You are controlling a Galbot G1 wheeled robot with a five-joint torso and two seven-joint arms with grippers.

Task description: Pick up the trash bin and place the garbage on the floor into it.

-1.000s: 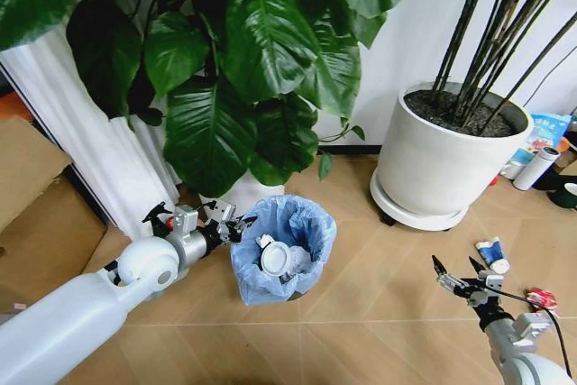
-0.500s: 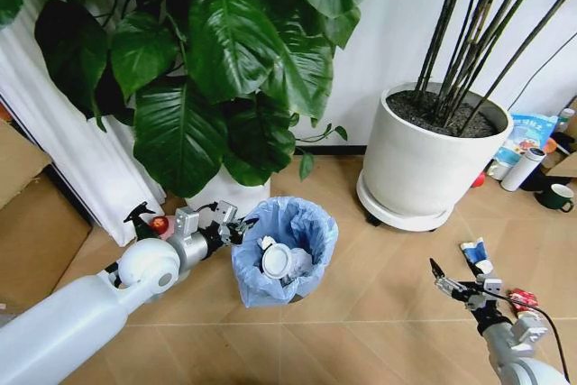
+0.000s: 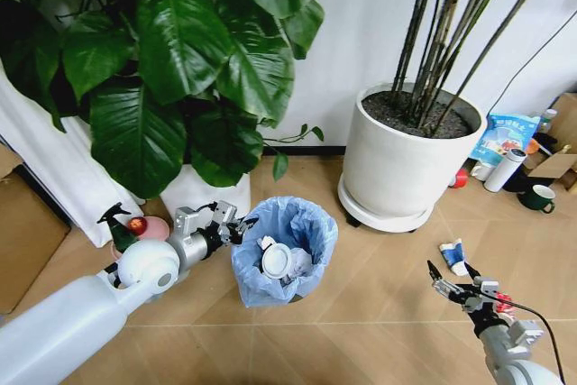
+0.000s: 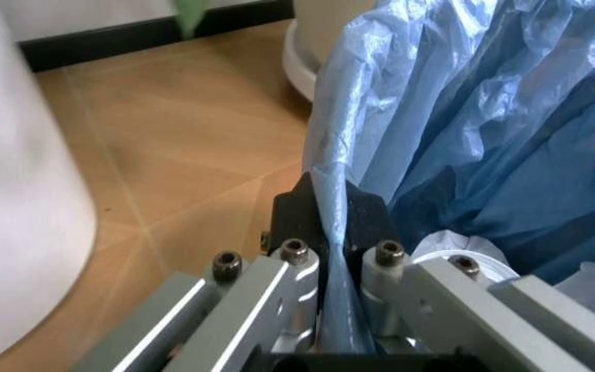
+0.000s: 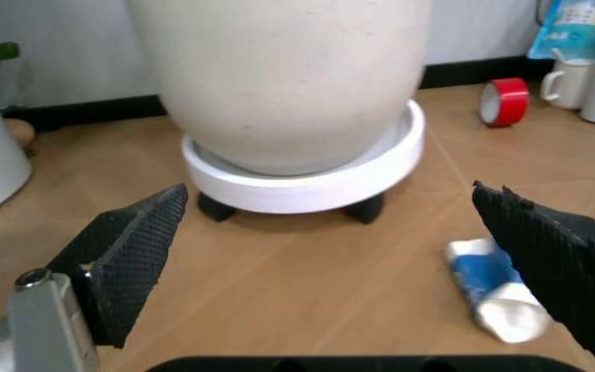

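Head view: left hand (image 3: 236, 225) pinches trash bin (image 3: 285, 252) liner at 9 o'clock rim, light, floppy; we see right hand (image 3: 448, 277) wide.

Thin, crinkled light-blue plastic lines the trash bin (image 3: 285, 250), glossy where it folds. Bare brushed metal with dark bolts on the left gripper (image 4: 331, 225), which pinches that film. Matt, textured black pads (image 5: 132, 260) on the right gripper (image 5: 355, 271). Smooth wood-look floor (image 3: 379, 304); matt white plant pot (image 3: 401, 169).
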